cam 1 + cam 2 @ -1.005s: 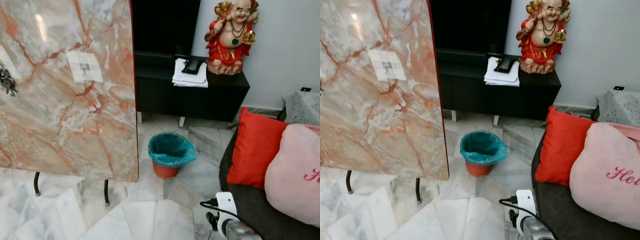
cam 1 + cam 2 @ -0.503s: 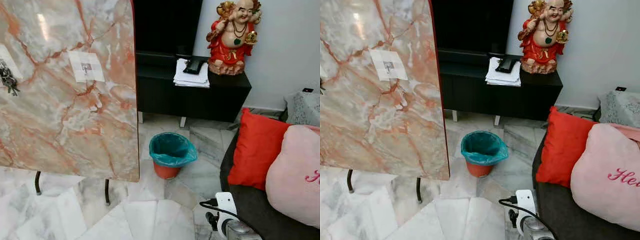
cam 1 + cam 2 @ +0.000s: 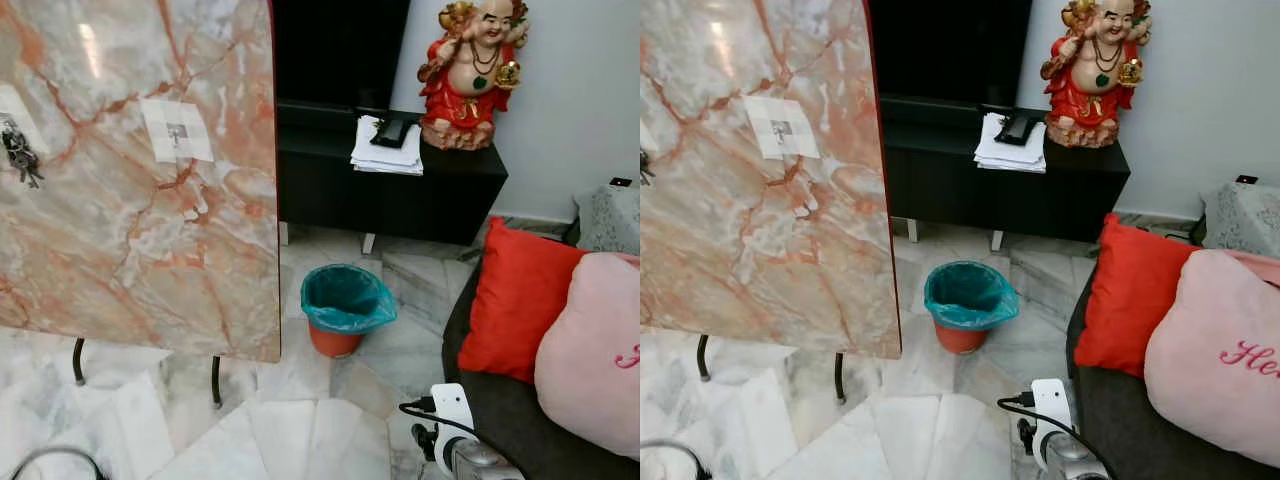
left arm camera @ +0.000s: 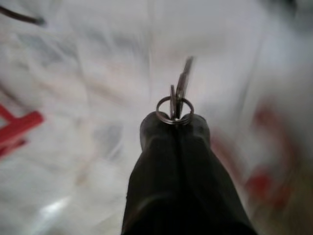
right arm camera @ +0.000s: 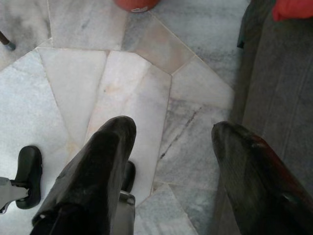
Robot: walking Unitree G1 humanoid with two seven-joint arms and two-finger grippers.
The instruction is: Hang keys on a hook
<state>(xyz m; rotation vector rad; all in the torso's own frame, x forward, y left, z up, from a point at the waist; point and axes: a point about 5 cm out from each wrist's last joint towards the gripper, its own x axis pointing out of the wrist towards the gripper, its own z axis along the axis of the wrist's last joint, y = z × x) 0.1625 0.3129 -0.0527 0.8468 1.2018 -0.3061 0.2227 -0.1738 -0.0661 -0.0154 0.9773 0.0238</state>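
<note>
The left end effector (image 4: 174,128) has its two black fingers pressed together, pinching a key ring (image 4: 174,110) at their tips. The right end effector (image 5: 171,134) hangs low with fingers spread wide apart, pointing down.

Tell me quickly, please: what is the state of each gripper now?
Left gripper: closed, holding the key ring with its keys at the fingertips.
Right gripper: open, holding nothing, above the marble floor.
</note>
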